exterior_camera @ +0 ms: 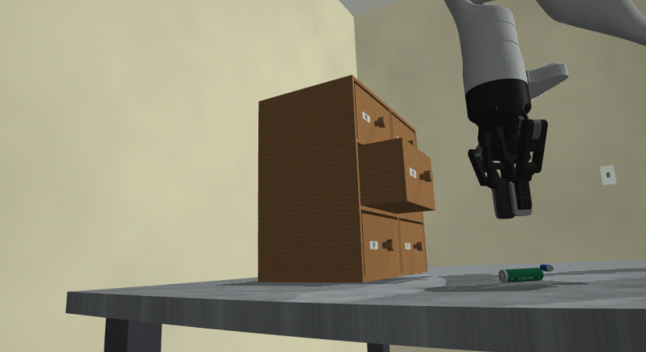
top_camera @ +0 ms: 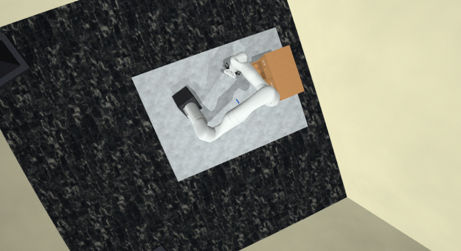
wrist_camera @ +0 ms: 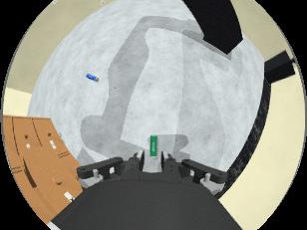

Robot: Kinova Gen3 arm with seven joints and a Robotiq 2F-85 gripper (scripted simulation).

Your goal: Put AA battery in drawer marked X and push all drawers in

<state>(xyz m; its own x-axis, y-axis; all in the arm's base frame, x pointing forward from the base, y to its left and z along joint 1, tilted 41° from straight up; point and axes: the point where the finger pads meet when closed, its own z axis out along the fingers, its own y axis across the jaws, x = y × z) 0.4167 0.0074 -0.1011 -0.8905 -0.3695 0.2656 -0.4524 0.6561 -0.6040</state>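
Observation:
A green battery (exterior_camera: 520, 275) (wrist_camera: 153, 145) lies on the table; a smaller-looking blue one (top_camera: 237, 101) (exterior_camera: 545, 268) (wrist_camera: 92, 78) lies farther off. Their size labels are unreadable. My gripper (exterior_camera: 512, 211) (wrist_camera: 153, 156) points down, empty, its fingers parted by a narrow gap, well above the green battery. The arm hides the green battery in the top view. The small chest (top_camera: 285, 72) (exterior_camera: 309, 182) (wrist_camera: 37, 168) stands upright. Its middle-row drawer (exterior_camera: 417, 186) (wrist_camera: 64, 188) nearest the exterior camera is pulled partly out; its label seems to show an X in the wrist view.
The other drawer fronts that show look pushed in. The table (top_camera: 167, 146) (exterior_camera: 316, 325) carries the arm's black base (top_camera: 185, 97) at the far end from the chest. The arm reaches over the table beside the chest. The open drawer sticks out on my gripper's side.

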